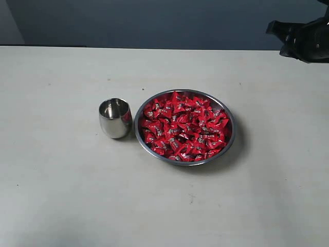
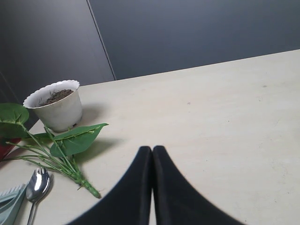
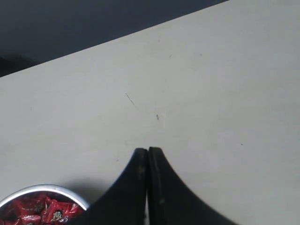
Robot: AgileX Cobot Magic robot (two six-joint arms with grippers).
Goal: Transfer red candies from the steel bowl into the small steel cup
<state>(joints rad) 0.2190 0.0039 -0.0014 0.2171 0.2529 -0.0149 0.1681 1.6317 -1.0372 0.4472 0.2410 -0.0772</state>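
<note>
Pale desk [image 1: 61, 195], dark wall [image 1: 154, 20]. The left gripper [image 2: 152, 149] is clenched, empty. The cup [image 1: 115, 118] stands just left of the bowl [image 1: 232, 128] heaped with candies [image 1: 184, 126]. The right gripper [image 3: 148, 151], clenched and empty, should open above the heap, then pinch one candy.

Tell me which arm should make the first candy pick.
Right, probably. Its wrist view shows the steel bowl and red candies beside its shut jaws; the left's shows a plant pot, leaves and spoon, no bowl.
</note>
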